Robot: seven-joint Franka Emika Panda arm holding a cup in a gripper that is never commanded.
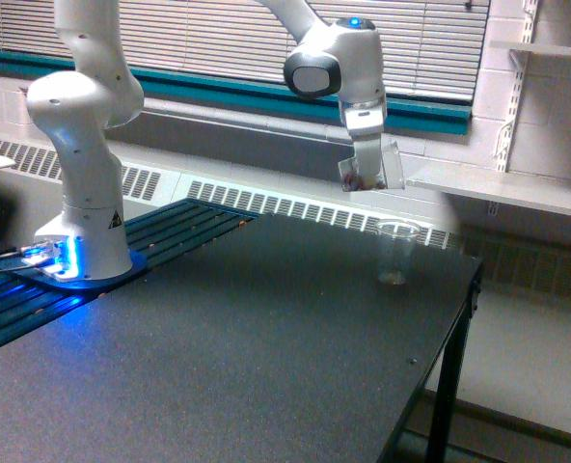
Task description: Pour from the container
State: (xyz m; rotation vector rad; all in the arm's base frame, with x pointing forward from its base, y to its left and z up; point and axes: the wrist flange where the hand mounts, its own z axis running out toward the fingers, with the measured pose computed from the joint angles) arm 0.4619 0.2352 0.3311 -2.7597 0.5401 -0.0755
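Clear plastic caught the light up there: the container [371, 166], a small see-through cup, was held in the air by the white gripper [367, 164], jaws clamped on its sides. It hung nearly upright, tipped a little, with something dark sitting in its bottom. Below it and slightly toward the exterior view's right, a taller clear cup [395, 253] stood upright on the dark speckled surface [247, 357], near the far corner by the right edge. The arm's base [81, 253] glowed blue at the surface's left edge.
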